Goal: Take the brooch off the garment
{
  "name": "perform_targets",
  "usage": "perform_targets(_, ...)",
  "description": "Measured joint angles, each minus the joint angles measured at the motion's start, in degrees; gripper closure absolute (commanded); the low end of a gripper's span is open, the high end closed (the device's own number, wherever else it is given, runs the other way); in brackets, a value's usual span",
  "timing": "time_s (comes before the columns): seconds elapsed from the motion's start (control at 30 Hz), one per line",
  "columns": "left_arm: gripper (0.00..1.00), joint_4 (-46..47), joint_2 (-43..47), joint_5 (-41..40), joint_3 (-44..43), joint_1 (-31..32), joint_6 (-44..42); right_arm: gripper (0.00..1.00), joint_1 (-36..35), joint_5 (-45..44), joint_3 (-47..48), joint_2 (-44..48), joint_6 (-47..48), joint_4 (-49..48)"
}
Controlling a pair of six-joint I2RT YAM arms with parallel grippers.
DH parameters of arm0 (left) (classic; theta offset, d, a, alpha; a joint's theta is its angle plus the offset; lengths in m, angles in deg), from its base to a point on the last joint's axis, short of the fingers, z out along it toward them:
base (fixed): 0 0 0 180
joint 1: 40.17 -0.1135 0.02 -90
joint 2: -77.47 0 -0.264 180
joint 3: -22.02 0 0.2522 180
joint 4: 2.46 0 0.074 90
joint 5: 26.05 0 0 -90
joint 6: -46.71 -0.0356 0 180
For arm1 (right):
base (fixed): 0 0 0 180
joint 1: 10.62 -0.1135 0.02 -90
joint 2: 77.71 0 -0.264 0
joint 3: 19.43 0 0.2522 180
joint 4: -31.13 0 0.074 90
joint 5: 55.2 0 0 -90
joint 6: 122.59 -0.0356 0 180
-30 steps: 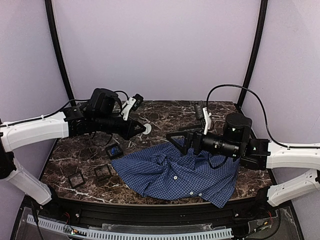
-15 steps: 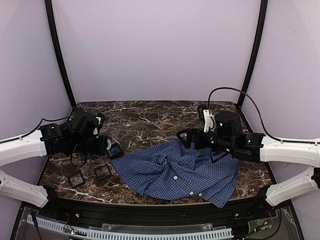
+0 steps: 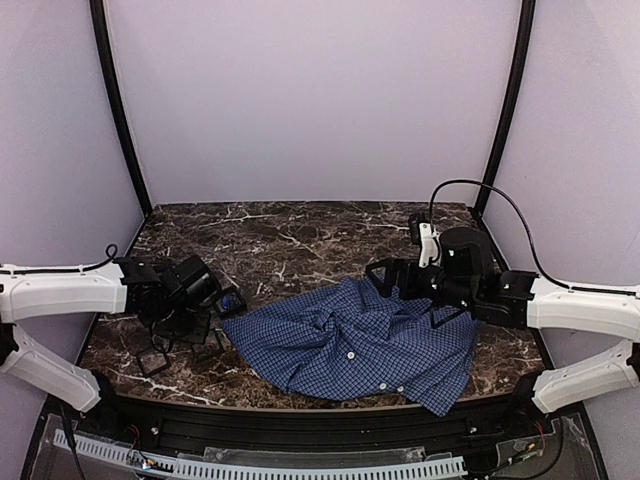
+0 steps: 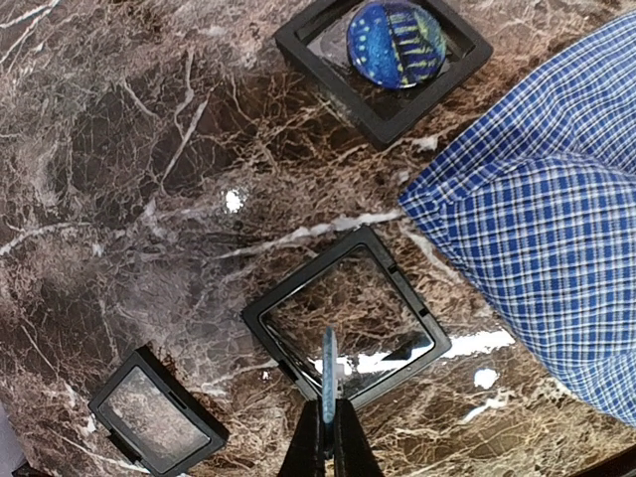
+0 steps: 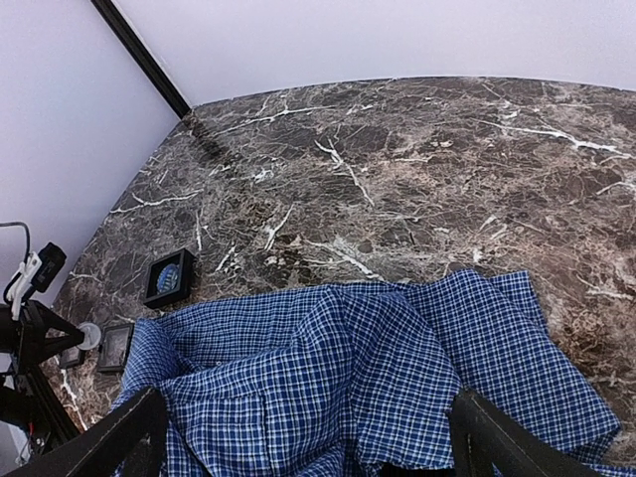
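Note:
The garment (image 3: 360, 345), a blue-and-white checked shirt with white buttons, lies crumpled on the marble table (image 3: 300, 240). My left gripper (image 4: 329, 415) is shut on the brooch (image 4: 329, 373), a thin round disc seen edge-on. It hangs just above an empty black square box (image 4: 304, 286). In the top view the left gripper (image 3: 192, 322) is low at the near left, beside the shirt's left edge. My right gripper (image 5: 313, 425) stands wide open over the shirt (image 5: 368, 388), holding nothing. Seen from above, it (image 3: 385, 275) sits at the shirt's far right edge.
A second black box (image 4: 457, 62) holding a blue patterned round piece (image 4: 396, 44) sits beyond the empty one. A third black box (image 4: 157, 417) lies to the near left. The shirt's edge (image 4: 537, 219) is close to the right of the boxes.
My left arm has swung from the table's back left down to the near left, over the boxes. My right arm has drawn back to the right, still open.

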Motion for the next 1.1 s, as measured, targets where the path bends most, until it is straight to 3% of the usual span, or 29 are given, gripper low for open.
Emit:
perform_targets(0.73, 0.94, -1.2, -6.6, -0.4, 0.0, 0.0, -1.6, 0.02, 0.3, -1.4, -2.6, 4.3, -1.6, 1.2)
perform_targets(1.1, 0.77, 0.5, -7.3, 1.2, 0.0, 0.0, -3.2, 0.01, 0.3, -2.0, -3.9, 5.5, -1.6, 1.3)
